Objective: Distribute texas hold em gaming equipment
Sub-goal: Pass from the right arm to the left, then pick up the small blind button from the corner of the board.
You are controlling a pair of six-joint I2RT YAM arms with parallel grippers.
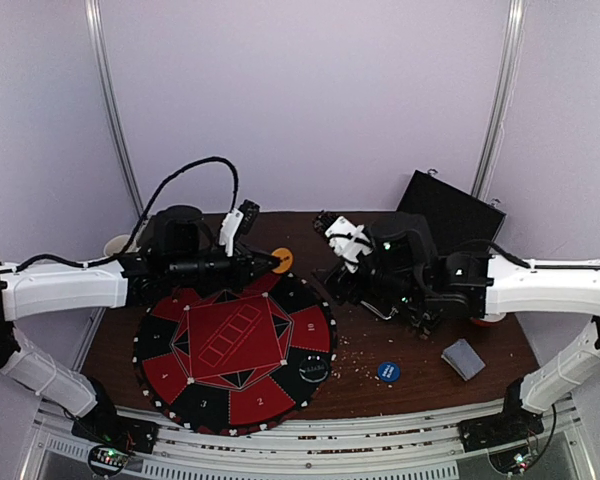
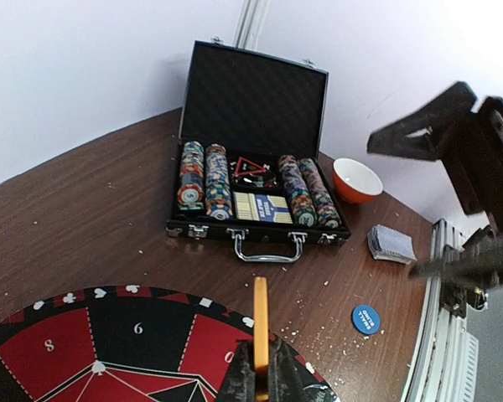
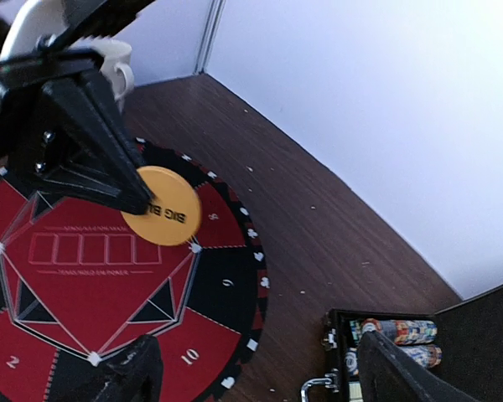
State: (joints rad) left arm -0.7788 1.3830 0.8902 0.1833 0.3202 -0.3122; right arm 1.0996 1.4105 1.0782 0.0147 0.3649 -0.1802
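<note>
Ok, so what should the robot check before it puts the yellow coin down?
1. Yellow disc firmly held: ok. The left gripper is shut on its edge and holds it upright.
2. Landing spot free: ok. The mat looks bare under the disc.
3. Disc touching the mat: cannot tell.
4. Right gripper out of the way: ok. It is open, empty and apart from the disc.
5. Blue disc placed on the mat: not ok. It lies on the table.
6. Cards dealt out: not ok. The card deck sits stacked on the table.
</note>
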